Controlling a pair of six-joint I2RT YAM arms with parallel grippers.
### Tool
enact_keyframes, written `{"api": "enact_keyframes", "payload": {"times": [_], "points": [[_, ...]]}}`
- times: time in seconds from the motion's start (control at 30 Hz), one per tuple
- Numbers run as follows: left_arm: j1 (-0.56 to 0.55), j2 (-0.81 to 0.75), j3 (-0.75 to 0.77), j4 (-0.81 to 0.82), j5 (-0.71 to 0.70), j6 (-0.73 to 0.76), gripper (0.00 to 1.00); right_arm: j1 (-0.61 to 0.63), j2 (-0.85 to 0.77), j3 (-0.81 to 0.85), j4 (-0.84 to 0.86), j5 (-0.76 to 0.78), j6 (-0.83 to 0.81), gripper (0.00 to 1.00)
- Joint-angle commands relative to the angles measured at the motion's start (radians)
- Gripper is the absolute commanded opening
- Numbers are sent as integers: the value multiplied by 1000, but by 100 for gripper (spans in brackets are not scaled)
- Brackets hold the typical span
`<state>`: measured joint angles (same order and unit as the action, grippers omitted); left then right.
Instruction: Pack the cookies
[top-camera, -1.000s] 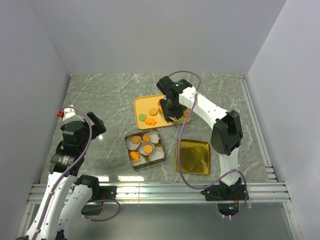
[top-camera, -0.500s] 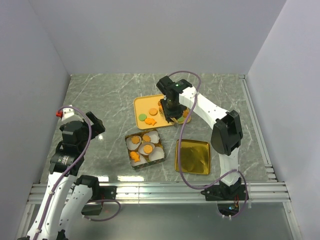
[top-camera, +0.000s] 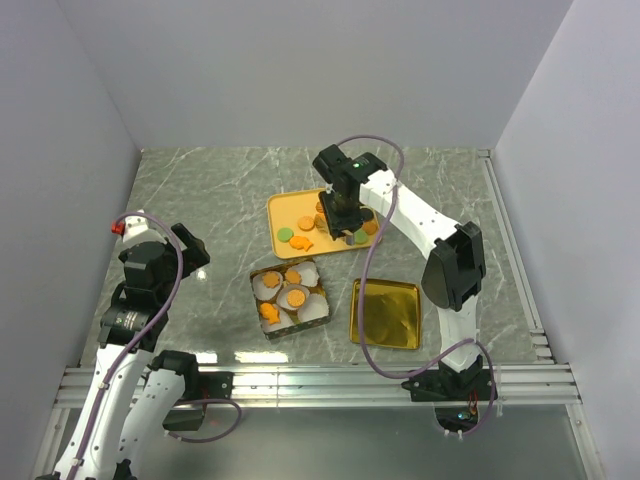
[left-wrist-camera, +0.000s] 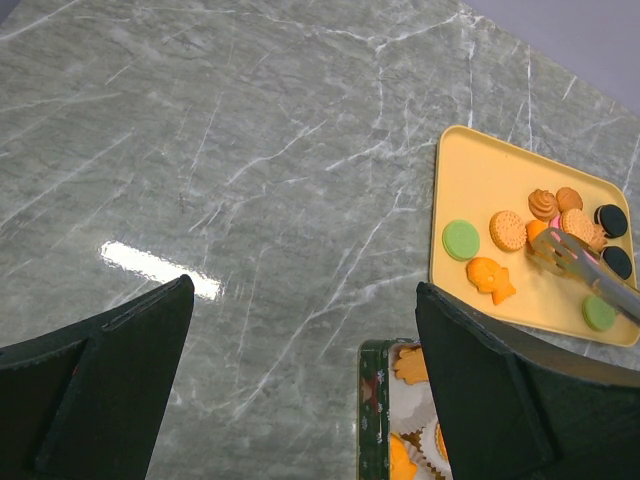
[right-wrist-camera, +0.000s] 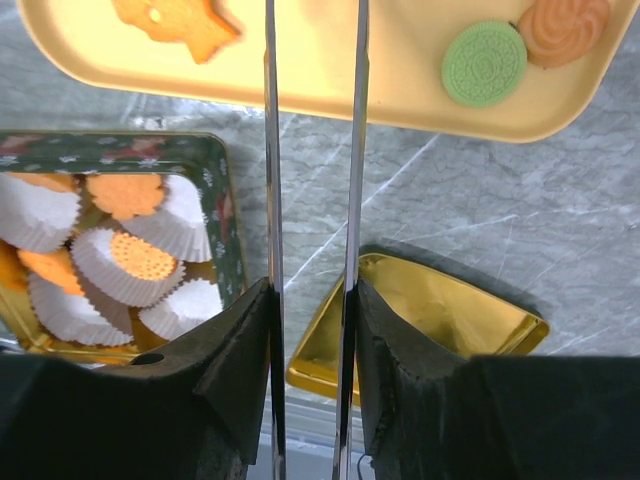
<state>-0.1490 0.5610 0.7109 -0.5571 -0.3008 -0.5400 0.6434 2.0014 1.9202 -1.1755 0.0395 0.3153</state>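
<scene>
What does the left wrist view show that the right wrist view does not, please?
Only the left wrist view shows two black round sandwich cookies on the tray, and the open left end effector above the grey marble tabletop. Only the right wrist view shows the shiny gold square lid beside the tin. Both show the yellow plastic tray, the orange fish-shaped cookie, the green patterned tin and the metal tongs.

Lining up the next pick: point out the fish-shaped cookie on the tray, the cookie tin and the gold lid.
fish-shaped cookie (left-wrist-camera: 490, 279), left wrist view, middle of its body.
cookie tin (right-wrist-camera: 227, 212), right wrist view, on its green side wall.
gold lid (top-camera: 385, 313), top external view, bare inner floor.
</scene>
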Motion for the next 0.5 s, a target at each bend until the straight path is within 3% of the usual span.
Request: {"api": "enact_keyframes", "payload": {"times": [0.0, 0.47], "points": [[6, 0, 9, 29, 9, 2, 99, -2, -56, 77, -30, -1, 5, 37], [3, -7, 5, 37, 22, 6, 99, -1, -199, 68, -61, -35, 59, 37]]}}
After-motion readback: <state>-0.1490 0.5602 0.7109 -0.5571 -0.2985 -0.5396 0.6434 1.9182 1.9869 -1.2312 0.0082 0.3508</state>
